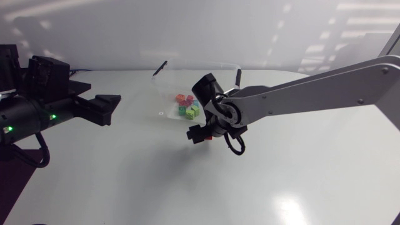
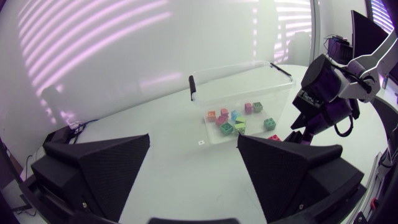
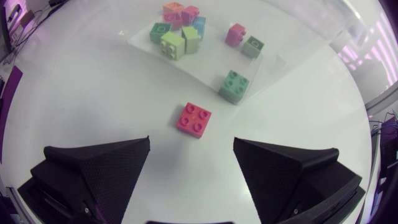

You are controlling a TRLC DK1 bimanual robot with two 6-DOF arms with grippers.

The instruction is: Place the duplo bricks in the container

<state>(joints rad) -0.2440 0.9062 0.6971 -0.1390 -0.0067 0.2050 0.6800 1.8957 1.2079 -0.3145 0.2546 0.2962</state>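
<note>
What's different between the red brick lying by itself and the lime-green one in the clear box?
The flat red square brick lies on the bare white table, outside the clear plastic container; the lime-green brick sits inside it. The red brick is alone, ahead of the open right gripper; the lime-green brick is huddled among other bricks. The red brick looks low, the lime-green brick taller. Only the red one is studs up.

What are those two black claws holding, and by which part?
Nothing. The left gripper and right gripper are both open; the red brick lies untouched ahead of the right one.
</note>
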